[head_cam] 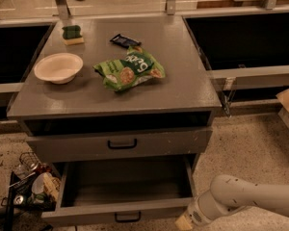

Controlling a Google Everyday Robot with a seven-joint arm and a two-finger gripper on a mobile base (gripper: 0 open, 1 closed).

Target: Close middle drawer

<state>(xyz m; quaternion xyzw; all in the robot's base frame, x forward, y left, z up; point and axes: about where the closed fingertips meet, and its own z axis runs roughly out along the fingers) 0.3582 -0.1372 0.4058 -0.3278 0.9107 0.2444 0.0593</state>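
The middle drawer (125, 186) stands pulled out low in the desk (183, 88); my pincer (185, 221) sits at its front right corner, wide or narrow I cannot tell. The green bag (129, 70) carries white lettering I cannot read.

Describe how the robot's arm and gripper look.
The arm is a smooth, off-white rounded tube with a small dotted patch near its end. The gripper, at the bottom edge beside the middle drawer, shows only a tan tip.
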